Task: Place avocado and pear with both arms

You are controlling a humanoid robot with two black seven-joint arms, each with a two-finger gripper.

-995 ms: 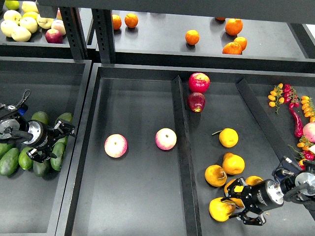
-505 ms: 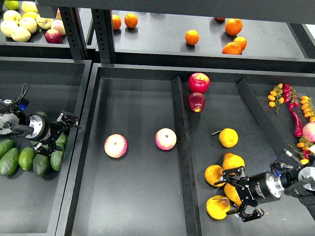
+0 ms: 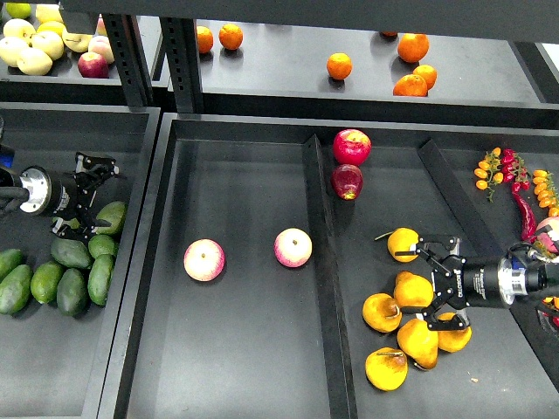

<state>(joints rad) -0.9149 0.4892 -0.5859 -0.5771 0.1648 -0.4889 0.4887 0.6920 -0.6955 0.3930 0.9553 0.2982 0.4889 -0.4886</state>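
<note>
While both arms hover low over their bins, neither grips fruit. Right gripper [image 3: 439, 284]: jaws spread wide, empty, opening toward 9 o'clock; nearest pear [image 3: 413, 290] sits just at 9 o'clock of the tips, inside the gap line, plump body upright-ish. Left gripper [image 3: 87, 194]: jaws apart, empty; nearest avocado [image 3: 112, 216] lies at 4 o'clock, touching close, long axis running 1-to-7. Each arm takes its own side.

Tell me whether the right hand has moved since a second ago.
Yes. The right hand has risen from the lowest pear toward the stemmed pear.
</note>
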